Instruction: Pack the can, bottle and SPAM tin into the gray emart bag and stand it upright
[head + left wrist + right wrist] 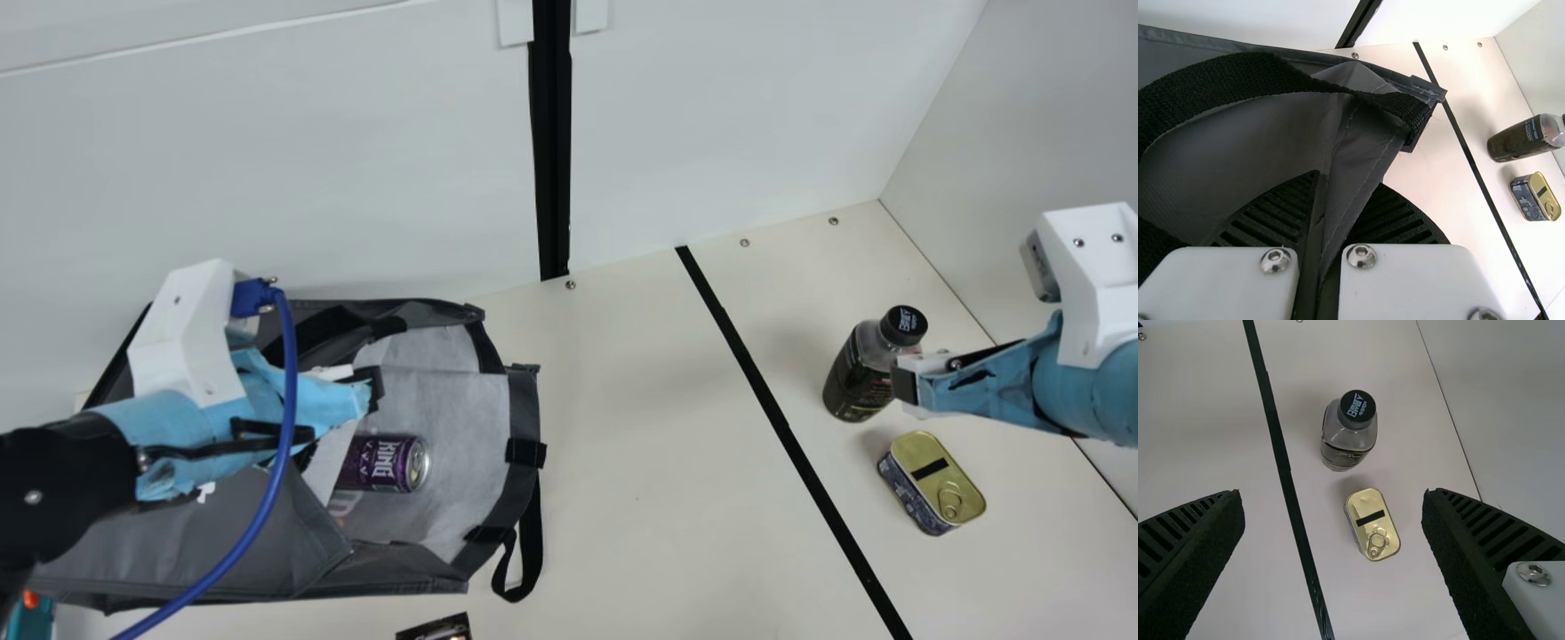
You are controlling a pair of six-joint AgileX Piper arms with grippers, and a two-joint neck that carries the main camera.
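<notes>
Main view, left: bag [160,551], can [382,462] inside; left gripper [373,389] closed on bag fabric. Right: bottle [855,378], upright; tin [933,484]; right gripper [905,384], open.

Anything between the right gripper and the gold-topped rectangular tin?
Nothing visible between the open right gripper and the tin. The black-capped plastic bottle stands close beside the tin and might get brushed.

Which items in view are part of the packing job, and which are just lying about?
Job:
- gray bag, on its side
- purple can, in the bag
- bottle, on the table
- SPAM tin, beside the bottle

Lying about:
- dark item, near edge
- teal-and-orange item, lower left corner
</notes>
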